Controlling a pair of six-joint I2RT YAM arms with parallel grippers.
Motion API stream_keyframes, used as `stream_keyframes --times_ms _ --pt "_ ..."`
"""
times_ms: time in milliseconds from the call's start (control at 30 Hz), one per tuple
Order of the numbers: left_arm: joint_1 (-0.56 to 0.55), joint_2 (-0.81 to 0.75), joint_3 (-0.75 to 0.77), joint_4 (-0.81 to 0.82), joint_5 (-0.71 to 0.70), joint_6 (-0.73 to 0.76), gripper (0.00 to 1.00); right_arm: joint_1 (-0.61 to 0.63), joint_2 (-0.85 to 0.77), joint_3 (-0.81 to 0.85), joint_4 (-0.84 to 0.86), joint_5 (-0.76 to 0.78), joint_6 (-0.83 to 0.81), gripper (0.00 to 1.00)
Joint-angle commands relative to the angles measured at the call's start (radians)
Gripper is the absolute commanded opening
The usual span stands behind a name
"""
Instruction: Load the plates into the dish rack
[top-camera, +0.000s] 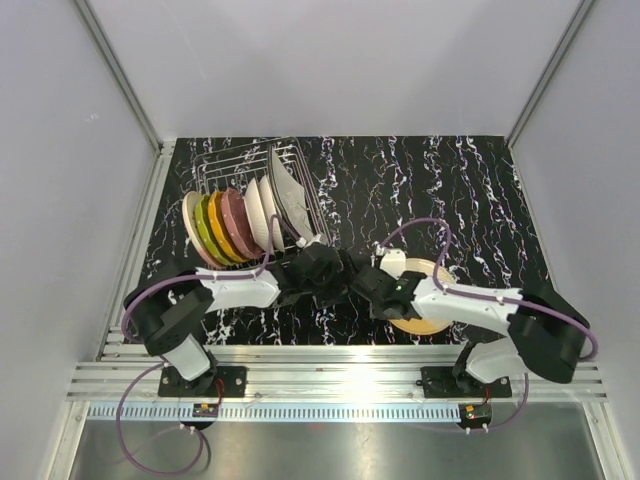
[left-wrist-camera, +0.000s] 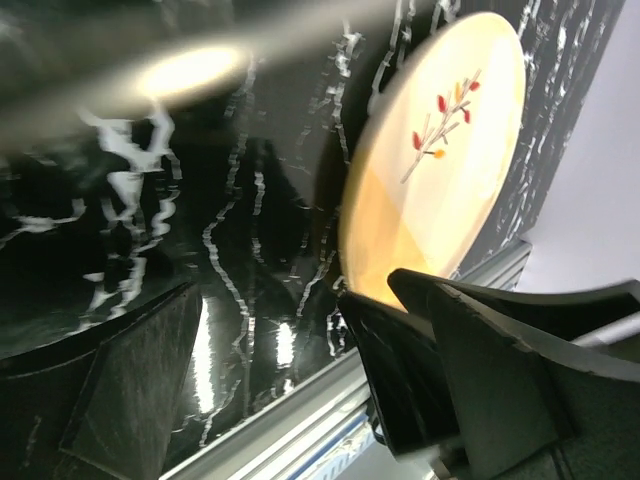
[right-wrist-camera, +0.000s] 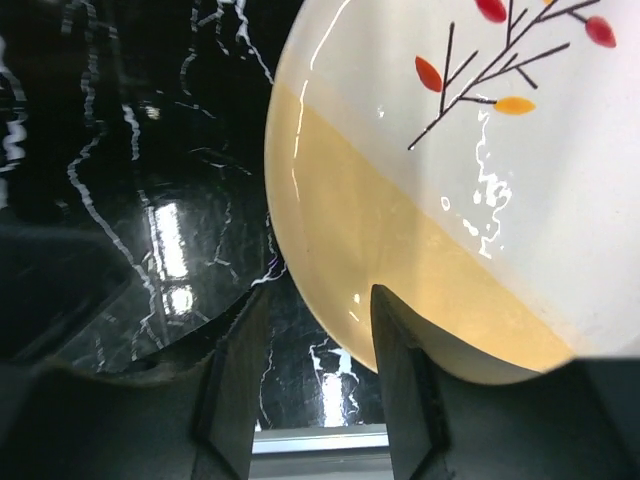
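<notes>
The wire dish rack (top-camera: 236, 166) stands at the back left with several plates (top-camera: 226, 228) upright in it: cream, lime-green, orange, pink and white ones. A round cream and yellow plate (top-camera: 415, 325) with a red-leaf branch drawing lies flat on the table under my right arm. My right gripper (right-wrist-camera: 318, 350) is open at that plate's (right-wrist-camera: 450, 200) rim, one finger over the yellow part and the other over the bare table. My left gripper (left-wrist-camera: 280, 385) hovers wide open with nothing in it, just left of the same plate (left-wrist-camera: 440, 150). Both grippers nearly meet mid-table (top-camera: 350, 278).
The black marbled table (top-camera: 450, 190) is ringed by grey walls. An aluminium rail (top-camera: 330, 365) runs along the near edge, close in front of both grippers. The rack sits about a hand's width behind the left gripper.
</notes>
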Motion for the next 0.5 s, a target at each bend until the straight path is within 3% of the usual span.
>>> stream_keyframes --times_ms 0,233,467 --pt "0.019 -0.058 -0.026 0.013 -0.013 0.021 0.99 0.008 0.09 0.093 -0.042 0.058 0.05 0.51" --pt "0.026 -0.067 -0.047 0.027 0.001 0.021 0.99 0.008 0.21 0.166 -0.086 0.07 0.037 0.49" --pt "0.043 -0.095 -0.072 0.024 0.008 0.03 0.99 0.006 0.268 0.179 -0.111 0.092 0.072 0.37"
